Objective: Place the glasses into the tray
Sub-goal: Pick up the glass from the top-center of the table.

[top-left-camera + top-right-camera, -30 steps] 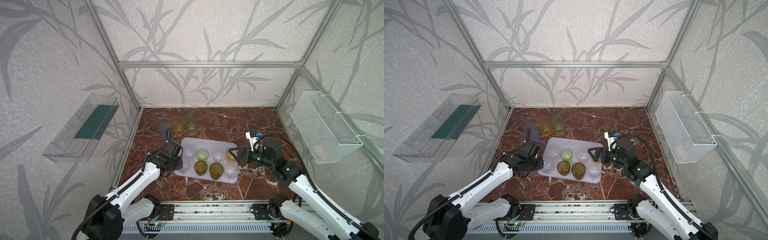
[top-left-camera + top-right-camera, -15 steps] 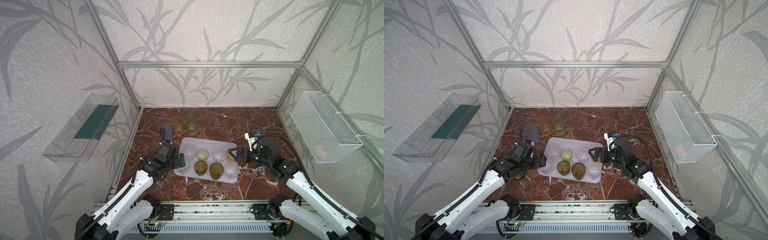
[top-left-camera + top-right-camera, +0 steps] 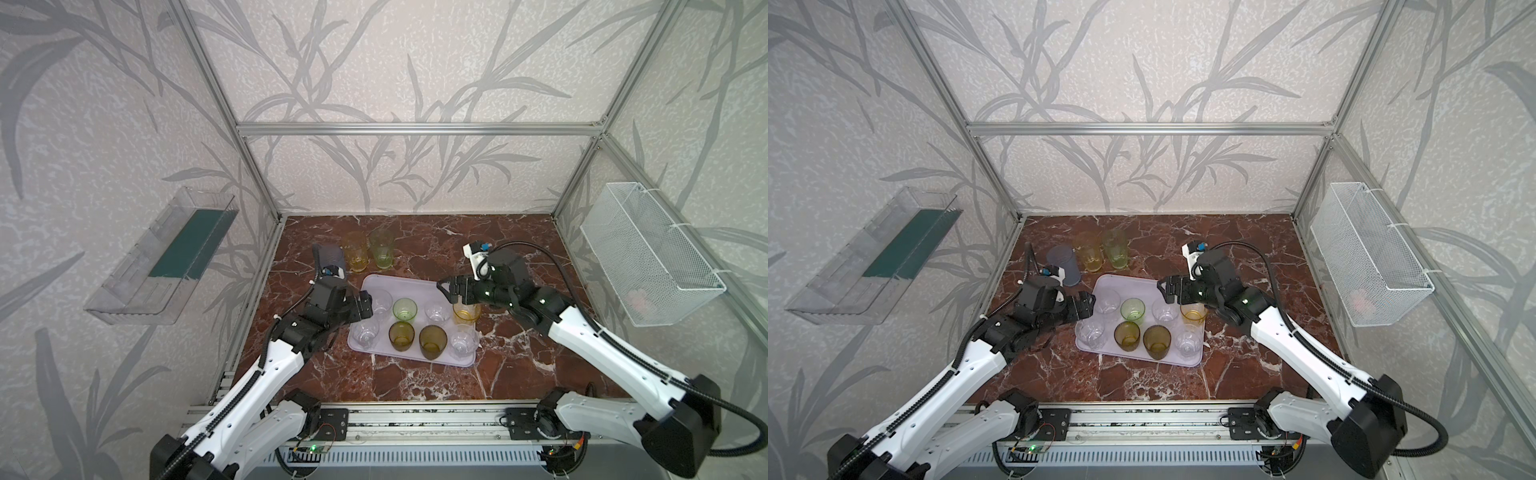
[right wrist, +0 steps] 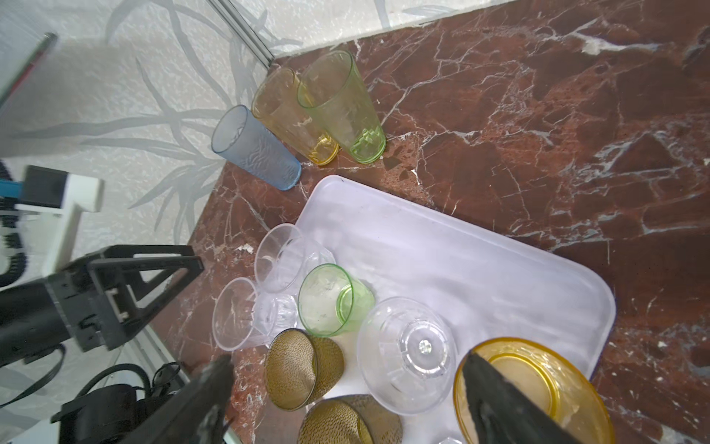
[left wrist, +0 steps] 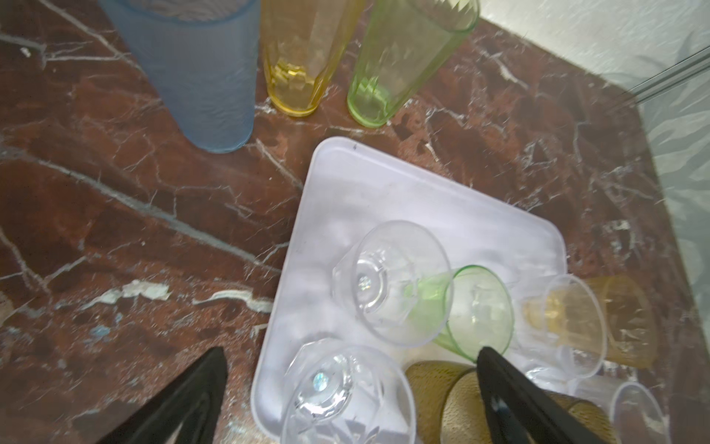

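The pale lavender tray point(image 3: 415, 286) lies on the marble bench point(image 3: 519, 232) between the two arms. Eight short glasses stand in it: four clear glasses point(image 3: 381, 301), a green glass point(image 3: 405, 309), a short yellow glass point(image 3: 466, 311) and two amber glasses point(image 3: 432, 341). Three tall ones stand side by side on the bench, off the tray, just beyond its far left corner: a grey-blue tumbler point(image 3: 330, 257), a tall yellow tumbler point(image 3: 356, 255) and a pale-green tumbler point(image 3: 382, 249).

The left claw point(image 3: 1087, 303) sits at the tray's left edge, released and grasping nothing. In the left wrist view its fingers point(image 5: 184, 399) spread wide. One is over bare bench outside the tray and the other over the amber glasses. The near-left clear glass lies between them, with no finger seen pressing on it. The grey-blue tumbler stands just behind this arm's wrist.

The right claw point(image 3: 445, 291) hangs over the tray's far right part, above the short yellow glass, likewise released and empty. In the right wrist view one finger crosses that glass's rim; I cannot tell whether it touches.
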